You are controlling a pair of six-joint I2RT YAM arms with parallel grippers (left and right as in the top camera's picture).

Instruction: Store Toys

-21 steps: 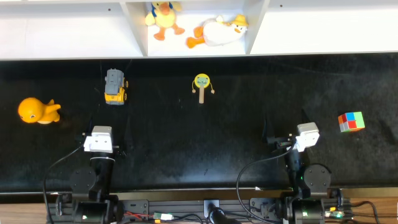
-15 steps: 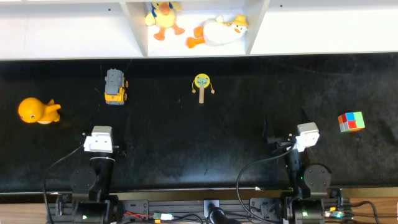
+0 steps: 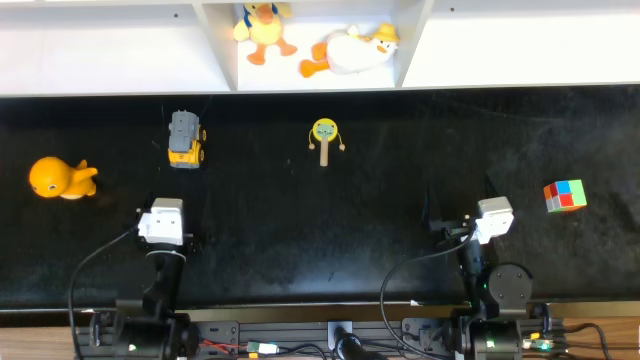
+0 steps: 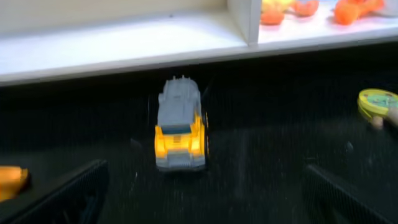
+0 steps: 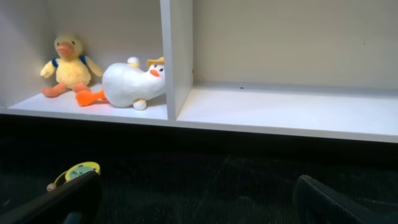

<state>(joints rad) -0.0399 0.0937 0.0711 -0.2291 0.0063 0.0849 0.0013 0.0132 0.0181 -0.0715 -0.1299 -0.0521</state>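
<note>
Grey-and-yellow plastic toy truck (image 3: 185, 138) stands upright near the black table's (image 3: 300, 240) back edge, left of centre. Green round rattle with a wooden handle (image 3: 324, 137) lies flat at back-centre. Orange rounded duck-like toy (image 3: 62, 178) sits by the left edge. Multicoloured cube (image 3: 564, 195) sits by the right edge. Yellow plush duck (image 3: 262, 25) sits and white plush duck (image 3: 350, 50) lies in the white shelf's (image 3: 110, 60) middle compartment.

On the table (image 3: 300, 230) we find the toy truck (image 3: 185, 139) left of centre, the rattle drum (image 3: 324, 138) to its right near the middle, the rounded animal toy (image 3: 62, 179) far left, and the puzzle cube (image 3: 564, 196) far right. Behind them, the shelf's (image 3: 120, 60) middle compartment holds the plush duck (image 3: 262, 25), with the plush goose (image 3: 350, 50) just to its right.
</note>
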